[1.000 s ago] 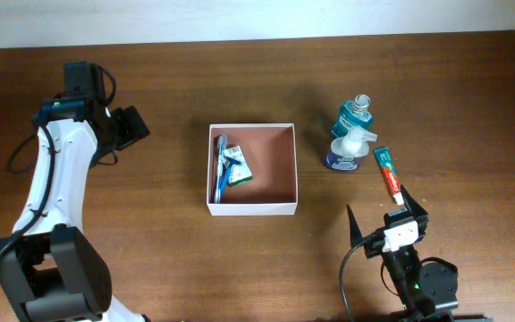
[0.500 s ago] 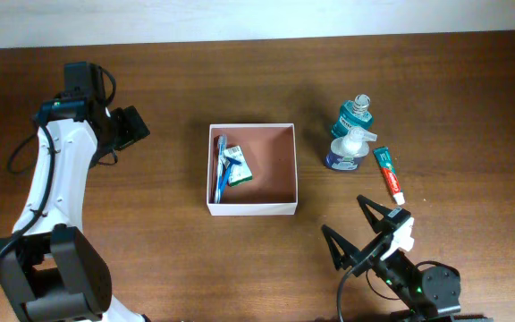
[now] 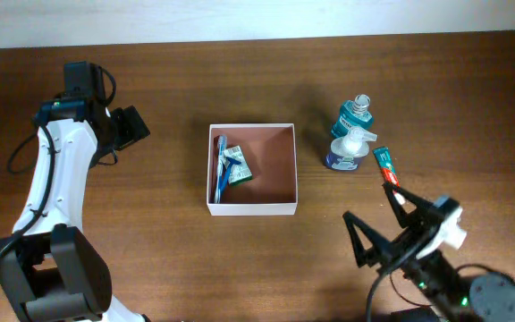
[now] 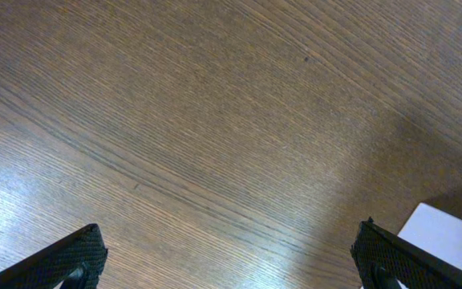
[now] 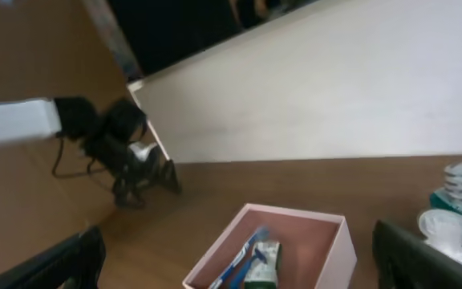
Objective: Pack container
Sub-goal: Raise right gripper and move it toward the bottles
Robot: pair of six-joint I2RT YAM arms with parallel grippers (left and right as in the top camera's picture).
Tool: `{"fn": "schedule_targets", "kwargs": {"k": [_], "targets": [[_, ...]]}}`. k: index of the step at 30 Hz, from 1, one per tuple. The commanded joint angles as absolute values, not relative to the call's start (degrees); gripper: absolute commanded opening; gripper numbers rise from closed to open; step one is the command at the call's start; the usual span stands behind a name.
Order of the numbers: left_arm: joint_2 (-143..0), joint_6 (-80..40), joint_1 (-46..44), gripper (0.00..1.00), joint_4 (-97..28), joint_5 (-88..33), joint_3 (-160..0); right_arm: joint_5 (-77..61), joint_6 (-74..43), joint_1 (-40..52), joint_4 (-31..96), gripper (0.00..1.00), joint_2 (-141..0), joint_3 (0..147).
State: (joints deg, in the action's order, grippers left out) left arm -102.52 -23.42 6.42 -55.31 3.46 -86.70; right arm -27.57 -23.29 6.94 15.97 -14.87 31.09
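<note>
Fingers (image 4: 74, 255) on the left gripper (image 3: 132, 128) are spread as wide as they go, with nothing between them but bare wooden table (image 3: 177, 268). That gripper hangs well off to the left of the container (image 3: 250, 209), and its own camera catches only one white corner of the box at the edge of view.

The right gripper (image 3: 367, 200) is spread just as wide and holds nothing. It sits to the right of the container and nearer the robot's side of the table. One of its fingers (image 3: 408, 206) crosses the lower end of a toothpaste tube (image 3: 384, 166) in the overhead view; I cannot tell whether it touches.

The container itself sits flat and open-topped in the middle of the table. Along its left wall lie a blue toothbrush (image 3: 220, 165), a blue razor and a small green-and-white packet (image 3: 237, 172), close together; the rest of the reddish-brown floor is bare.

To the right of the container, a teal bottle (image 3: 354, 114) and a white-topped bottle (image 3: 345, 148) stand touching each other, with the toothpaste tube just beyond them.
</note>
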Motion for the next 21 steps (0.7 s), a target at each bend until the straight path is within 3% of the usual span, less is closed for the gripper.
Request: {"fn": "schedule_targets", "kwargs": {"k": [1, 10, 16, 21], "targets": [[-101.2, -23.1, 6.6, 0.99, -55.4, 3.9, -87.5, -26.1, -19.0, 6.7, 22.7, 0.98, -23.7, 39.3], [-101.2, -23.1, 6.6, 0.99, -55.4, 3.9, -87.5, -18.6, -8.1, 6.7, 51.7, 0.98, -50.7, 67.7], [-101.2, -23.1, 6.6, 0.99, -55.4, 3.9, -87.5, -17.1, -4.8, 6.7, 58.5, 0.98, -62.5, 81.8], [-101.2, -23.1, 6.6, 0.99, -55.4, 3.9, -87.5, -16.4, -4.6, 6.7, 56.8, 0.98, -67.0, 84.6]]}}
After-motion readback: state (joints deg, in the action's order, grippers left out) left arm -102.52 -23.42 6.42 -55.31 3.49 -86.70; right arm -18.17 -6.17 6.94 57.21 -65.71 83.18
